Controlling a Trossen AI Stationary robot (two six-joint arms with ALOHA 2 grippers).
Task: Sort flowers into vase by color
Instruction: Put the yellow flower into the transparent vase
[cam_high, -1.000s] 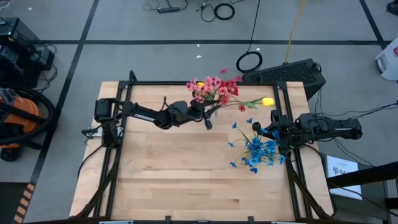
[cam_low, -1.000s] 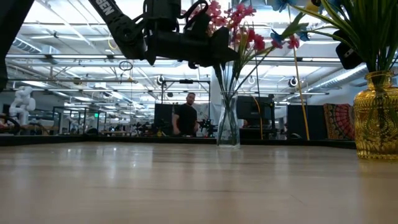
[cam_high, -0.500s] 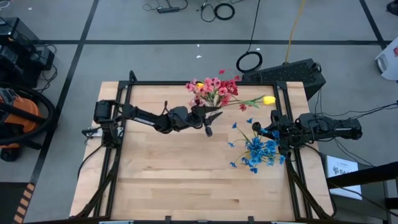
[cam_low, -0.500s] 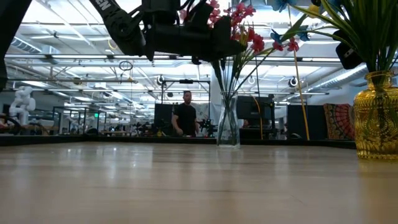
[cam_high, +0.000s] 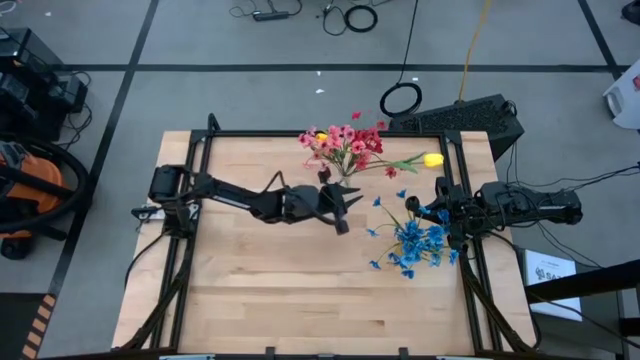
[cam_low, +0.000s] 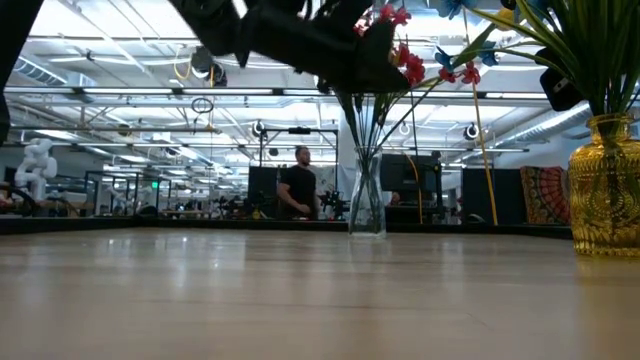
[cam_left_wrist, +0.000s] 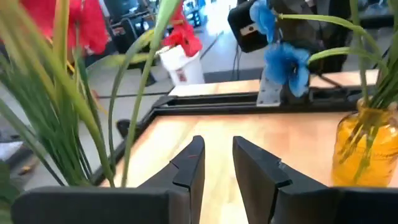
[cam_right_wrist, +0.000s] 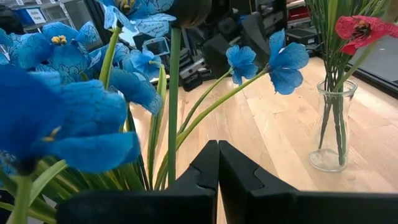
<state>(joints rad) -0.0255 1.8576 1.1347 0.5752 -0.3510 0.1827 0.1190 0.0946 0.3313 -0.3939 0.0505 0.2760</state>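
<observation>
The desk (cam_high: 270, 290) is seen from above with the left arm stretched across its middle, the left tool (cam_high: 345, 205) held empty with its fingers (cam_left_wrist: 189, 168) slightly apart. Just beyond that tool, at the desk's far edge, a clear vase (cam_low: 367, 195) is filled with pink and red flowers (cam_high: 345, 145), a yellow bud (cam_high: 431, 161) leaning out from the bunch toward the right arm. The right tool (cam_high: 440, 215) is parked at the desk's right edge, its fingers (cam_right_wrist: 205, 168) pressed together on nothing. Just in front of it, blue flowers (cam_high: 415, 243) are stood in an amber vase (cam_low: 605, 190). A person (cam_low: 298, 185) is seen in the room behind.
</observation>
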